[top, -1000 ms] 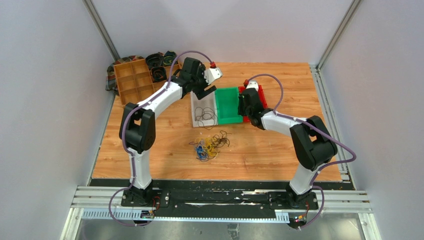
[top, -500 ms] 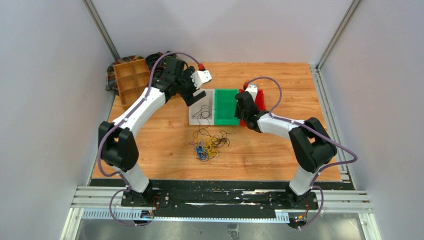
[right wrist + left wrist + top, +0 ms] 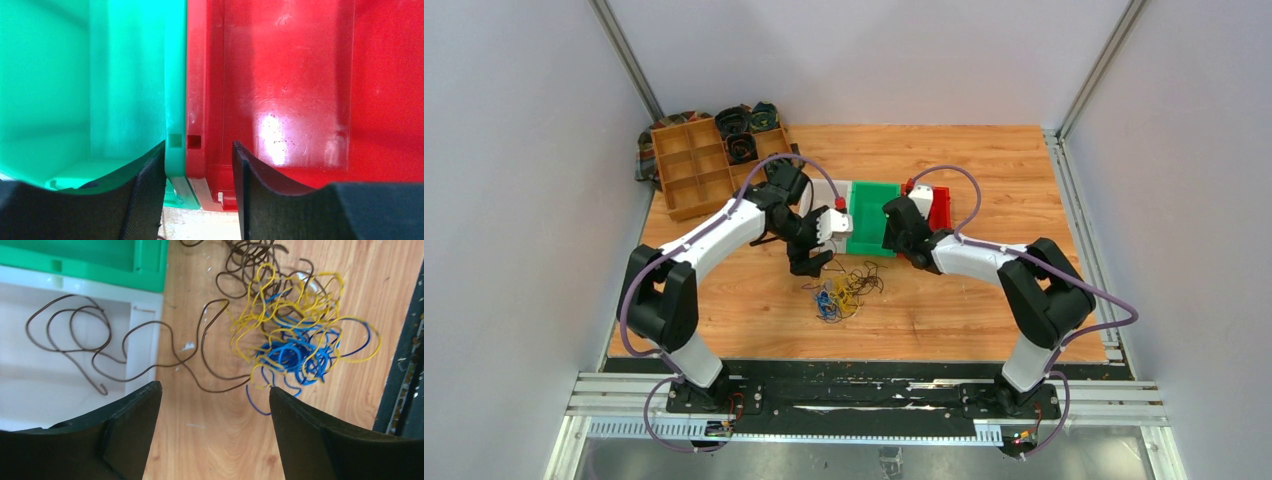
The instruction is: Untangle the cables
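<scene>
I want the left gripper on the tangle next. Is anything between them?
Nothing solid. The left gripper hangs open over the table, with the tangle just ahead of its fingertips. Only a loose dark cable trails from the white bin across that gap into the tangle, and it may snag as you close in.

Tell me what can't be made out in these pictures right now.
Top view: the left arm covers most of the white bin; the right arm covers part of the red bin.
Top view: the cables are too small to trace crossings.
Left wrist view: the top edge cuts some of them off.
</scene>
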Controlling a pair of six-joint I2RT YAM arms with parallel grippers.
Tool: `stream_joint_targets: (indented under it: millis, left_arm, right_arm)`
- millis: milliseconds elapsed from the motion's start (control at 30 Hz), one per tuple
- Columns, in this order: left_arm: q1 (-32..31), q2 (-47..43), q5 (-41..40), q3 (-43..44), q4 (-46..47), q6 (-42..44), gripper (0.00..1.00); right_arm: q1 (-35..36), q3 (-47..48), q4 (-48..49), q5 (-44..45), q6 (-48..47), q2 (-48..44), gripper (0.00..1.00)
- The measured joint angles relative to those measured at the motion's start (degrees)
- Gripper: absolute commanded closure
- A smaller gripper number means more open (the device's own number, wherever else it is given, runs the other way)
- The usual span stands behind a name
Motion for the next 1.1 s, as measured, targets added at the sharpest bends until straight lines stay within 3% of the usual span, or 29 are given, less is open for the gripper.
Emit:
stream_joint_targets:
  millis: [233,367,467,533,800,933,1100]
  left_arm:
    - [-1.5,2.8,-0.1,-0.4,4.8,-7.0,0.3]
    - [-1.6,2.9,-1.6,-1.4,8.8,-11.1,0.47]
    - [-1.6,3.0,-2.6,-1.4,11.0,-12.9,0.65]
    - [-1.7,3.0,-3.5,-1.4,12.0,-13.7,0.7]
    - [-2.8,3.0,-3.3,-1.4,10.8,-12.1,0.64]
    - [-2.8,3.0,-2.4,-1.4,8.6,-11.0,0.56]
    - [-2.8,3.0,-1.7,-1.4,6.7,-10.2,0.59]
  right_arm:
    - [0.2,-0.5,-0.1,-0.2,-0.1,-0.7,0.57]
    - [0.5,-1.3,0.3,-0.5,-0.4,-1.3,0.61]
    - [0.8,-1.6,0.7,-1.5,-0.9,-1.5,0.7]
    - [0.8,-1.6,0.9,-2.1,-1.5,-1.5,0.73]
    - [1.0,-1.6,0.9,-2.4,-3.3,-1.5,0.75]
    - [1.0,-1.6,0.9,-2.6,-3.7,-1.5,0.75]
    - [1.0,-1.6,0.9,-3.0,-4.1,-1.5,0.76]
